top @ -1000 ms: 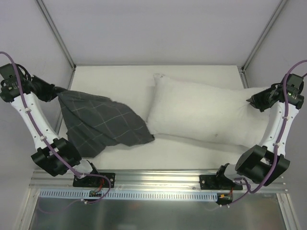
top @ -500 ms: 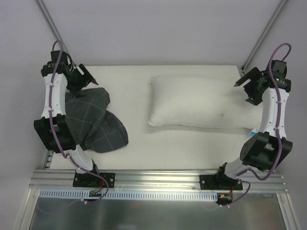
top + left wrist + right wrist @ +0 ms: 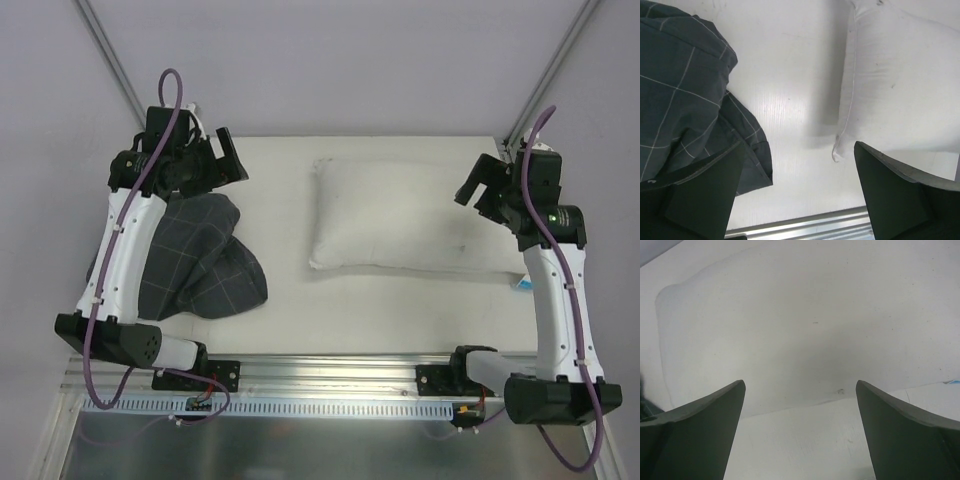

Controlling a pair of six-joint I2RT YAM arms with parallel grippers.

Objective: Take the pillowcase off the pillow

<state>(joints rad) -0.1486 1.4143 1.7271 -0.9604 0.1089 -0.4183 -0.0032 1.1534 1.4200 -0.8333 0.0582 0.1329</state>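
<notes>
Pillowcase (image 3: 205, 268) one, pillow (image 3: 410, 215) one

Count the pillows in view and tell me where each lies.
1. The white pillow lies bare right of centre on the table, apart from the pillowcase heaped at the left. None seems hidden.

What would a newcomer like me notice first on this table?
Probably the plump white pillow, lying bare across the middle and right of the table, and the dark grey checked pillowcase, crumpled in a heap at the left, clear of it. Then the two arms: the left gripper hangs open near the pillowcase, and the right gripper hangs open at the pillow's right end.
</notes>
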